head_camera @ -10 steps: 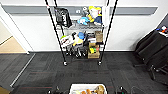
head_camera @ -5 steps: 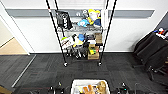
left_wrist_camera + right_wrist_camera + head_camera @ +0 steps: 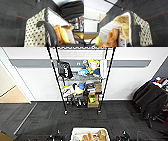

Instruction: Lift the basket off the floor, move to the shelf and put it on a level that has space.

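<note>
Basket: woven, lined, holding soft toys; likely light, sides yielding. Best taken at both end rims. Hand states: both closed on the rims, lifting the basket.

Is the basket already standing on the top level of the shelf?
No, the basket is low in front of the robot, apart from the shelf, which stands farther off by the wall.

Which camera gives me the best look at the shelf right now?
The head view: the shelf stands whole against the wall, its tiers crowded with toys and boxes. The right wrist view catches one post and caster; the left wrist view shows a caster at most.
</note>
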